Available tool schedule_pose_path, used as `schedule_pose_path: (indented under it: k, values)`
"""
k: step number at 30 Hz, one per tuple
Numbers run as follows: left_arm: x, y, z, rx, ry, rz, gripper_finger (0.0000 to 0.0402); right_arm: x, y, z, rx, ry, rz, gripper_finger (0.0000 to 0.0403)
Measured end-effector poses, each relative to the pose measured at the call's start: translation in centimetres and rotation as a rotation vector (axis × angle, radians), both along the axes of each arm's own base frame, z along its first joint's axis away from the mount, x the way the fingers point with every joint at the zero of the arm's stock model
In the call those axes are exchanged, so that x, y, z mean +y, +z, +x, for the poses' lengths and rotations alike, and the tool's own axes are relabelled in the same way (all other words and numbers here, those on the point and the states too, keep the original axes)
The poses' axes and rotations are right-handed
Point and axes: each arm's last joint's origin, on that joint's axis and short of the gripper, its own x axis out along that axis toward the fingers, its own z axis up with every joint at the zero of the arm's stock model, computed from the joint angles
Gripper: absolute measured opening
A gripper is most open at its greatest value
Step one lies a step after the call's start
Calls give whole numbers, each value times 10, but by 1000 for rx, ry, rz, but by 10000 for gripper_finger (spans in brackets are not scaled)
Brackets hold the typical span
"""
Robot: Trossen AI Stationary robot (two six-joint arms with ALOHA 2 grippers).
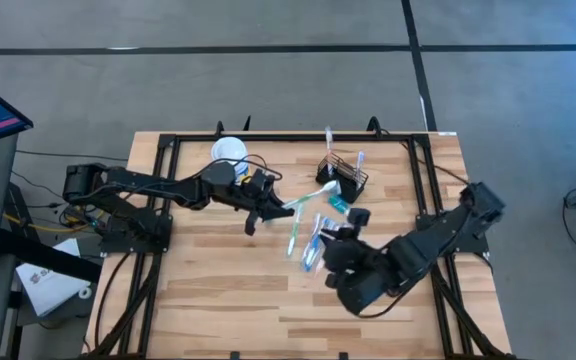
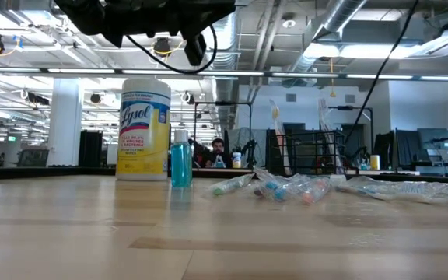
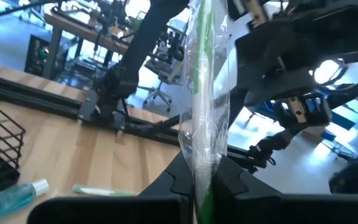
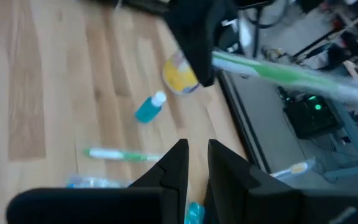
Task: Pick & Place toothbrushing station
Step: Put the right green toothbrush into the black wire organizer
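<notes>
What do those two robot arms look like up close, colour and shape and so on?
Both arms are black and jointed, built of chunky segments. The left gripper and right gripper each end in two flat, angular black fingers. No markings show on them.

The wooden table [image 1: 218,290] carries a wire caddy [image 1: 343,172], yellow canister [image 1: 228,152], and loose toothbrushes [image 1: 310,245].

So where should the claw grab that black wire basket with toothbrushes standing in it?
Probably the top edge of one wire wall of the black wire-mesh caddy, coming straight down from above. It is open on top, so one finger can slip inside and one outside. Pick a spot clear of the toothbrushes sticking up.
</notes>
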Motion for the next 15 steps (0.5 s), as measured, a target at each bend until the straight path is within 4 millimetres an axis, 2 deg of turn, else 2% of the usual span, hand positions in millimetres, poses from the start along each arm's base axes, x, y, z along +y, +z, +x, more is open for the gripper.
schedule_pose_path:
  k: [9, 15]
  values:
    - [0, 8, 0, -97, 7, 60, 8, -22, -18, -52, -333, -10, 87, 52]
    - [-1, 13, 0, -157, 25, 107, 8, -39, -15, -69, -542, 88, 136, 52]
